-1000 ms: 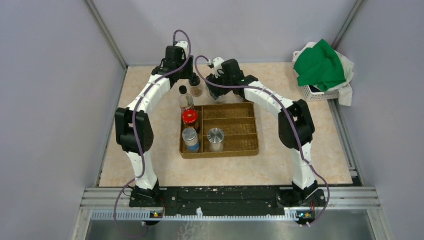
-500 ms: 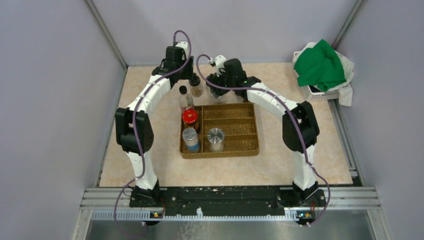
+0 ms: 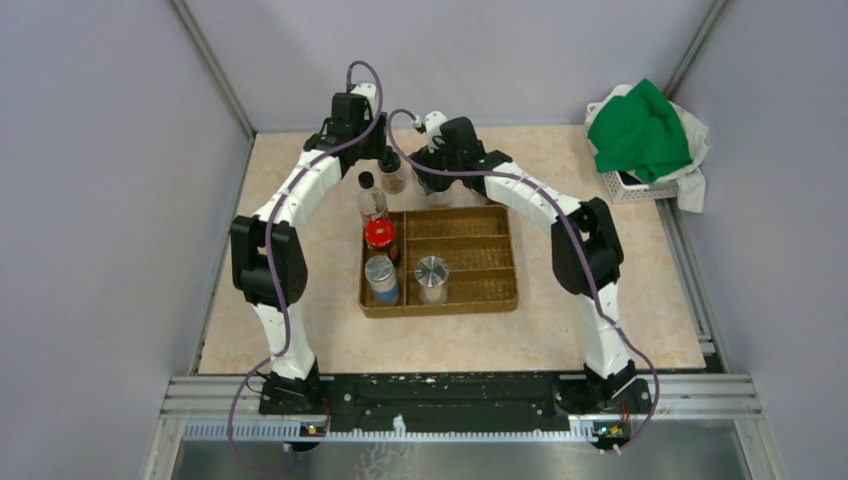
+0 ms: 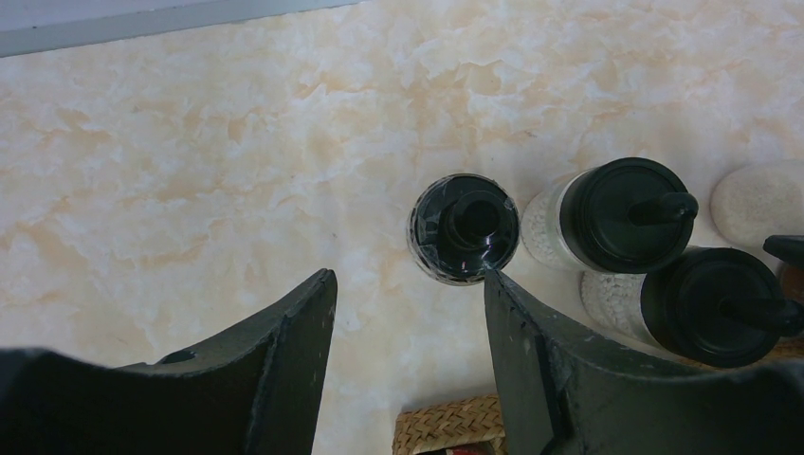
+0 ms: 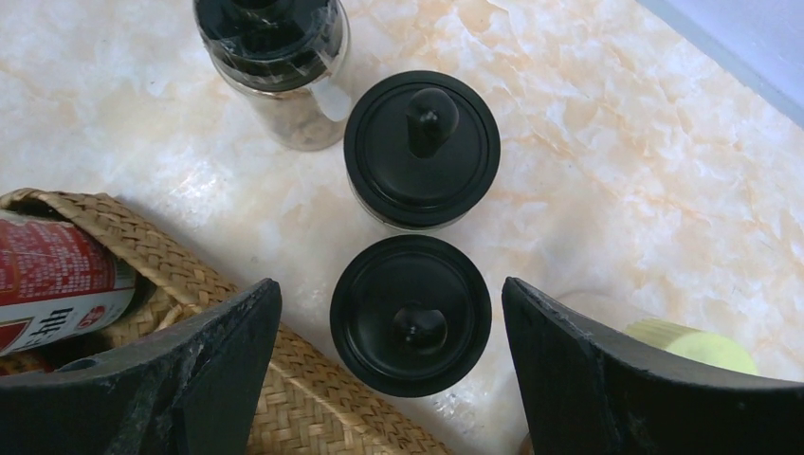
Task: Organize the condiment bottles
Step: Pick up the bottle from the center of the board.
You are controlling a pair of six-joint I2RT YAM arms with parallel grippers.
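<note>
At the right gripper: jaws wide apart, clamped on nothing. Squarely between them, with a gap to each finger, a black-lidded jar, upright on the marbled table. Directly ahead of the fingertips, just beyond it, a second black-lidded jar. Farther ahead and to the left, a film-wrapped jar with a black cap and brownish contents. Outside the left finger, a corner of the woven tray, and inside its rim a red-labelled bottle. Tight against the outer side of the right finger, a yellow-green lid, its clear jar showing beside it. At the left gripper: jaws likewise apart, clamped on nothing. Just ahead of the gap, nearer the tip of the right finger, the film-wrapped jar. Off to the right of that finger, both black-lidded jars, and past them a pale lid cut by the frame edge. On the base side of both pairs of jaws, upright in the tray: a red-lidded jar, a blue-labelled jar and a silver-lidded jar. Well off to the right of the right jaws, a white basket holding a green cloth.
</note>
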